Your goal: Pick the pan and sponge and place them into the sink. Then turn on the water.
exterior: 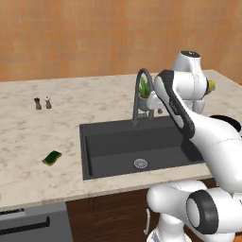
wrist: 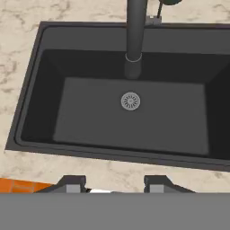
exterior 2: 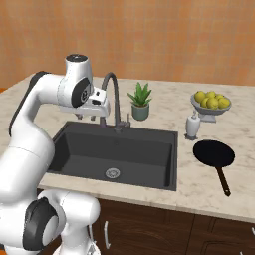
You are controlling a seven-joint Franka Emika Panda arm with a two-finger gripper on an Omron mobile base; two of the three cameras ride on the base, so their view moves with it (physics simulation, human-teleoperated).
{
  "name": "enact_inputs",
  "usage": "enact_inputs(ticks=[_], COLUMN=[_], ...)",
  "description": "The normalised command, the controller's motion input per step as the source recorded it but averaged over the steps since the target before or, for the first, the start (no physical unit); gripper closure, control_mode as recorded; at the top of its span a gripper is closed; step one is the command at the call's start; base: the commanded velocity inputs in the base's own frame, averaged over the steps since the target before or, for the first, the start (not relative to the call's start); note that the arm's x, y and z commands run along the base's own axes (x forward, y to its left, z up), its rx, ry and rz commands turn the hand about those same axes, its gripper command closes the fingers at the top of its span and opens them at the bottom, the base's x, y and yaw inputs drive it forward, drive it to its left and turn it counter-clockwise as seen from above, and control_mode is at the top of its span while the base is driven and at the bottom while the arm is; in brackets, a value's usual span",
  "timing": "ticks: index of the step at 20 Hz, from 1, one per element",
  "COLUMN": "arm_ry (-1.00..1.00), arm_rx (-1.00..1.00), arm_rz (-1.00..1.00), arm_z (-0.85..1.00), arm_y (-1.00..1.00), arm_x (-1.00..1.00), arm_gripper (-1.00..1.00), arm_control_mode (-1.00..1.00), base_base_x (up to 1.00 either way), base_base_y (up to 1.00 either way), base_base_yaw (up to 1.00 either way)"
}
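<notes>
The claw (wrist: 114, 183) hangs open and empty over the sink (wrist: 31, 81); that stiff, heavy-looking pan (exterior 2: 213, 153) wants gripping by its handle.

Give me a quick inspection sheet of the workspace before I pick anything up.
Surface: marble counter, no spills seen.
Job's things: pan on counter right of sink, handle toward the front edge; sponge on counter left of sink; faucet dry, no water running.
Clutter: two shakers, potted plant, fruit bowl, soap dispenser.
Grippers: gripper over the sink, open, holding nothing.
Cables: nothing seen.
Surroundings: orange wall, wood cabinets below.
</notes>
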Motion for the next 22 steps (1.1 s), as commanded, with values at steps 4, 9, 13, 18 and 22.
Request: enact_inputs(ticks=[4,9,13,18,22], arm_ry=[0.04,0.05,0.07,0.14,0.12], arm_rx=[0.0,0.0,0.0,0.0,0.0], arm_rz=[0.0,-0.01,-0.02,0.0,0.0], arm_z=[-0.16,-0.19,-0.22,-0.35,-0.4], arm_y=[-0.01,-0.31,-0.74,-0.97,-1.0], arm_x=[-0.41,-0.58,-0.08,0.02,0.06], arm_gripper=[-1.0,-1.0,-1.0,-1.0,-1.0], arm_control_mode=[-1.0,-1.0,-1.0,-1.0,-1.0], base_base_x=[0.0,0.0,0.0,0.0,0.0], base_base_y=[0.0,0.0,0.0,0.0,0.0], base_base_yaw=[0.0,0.0,0.0,0.0,0.0])
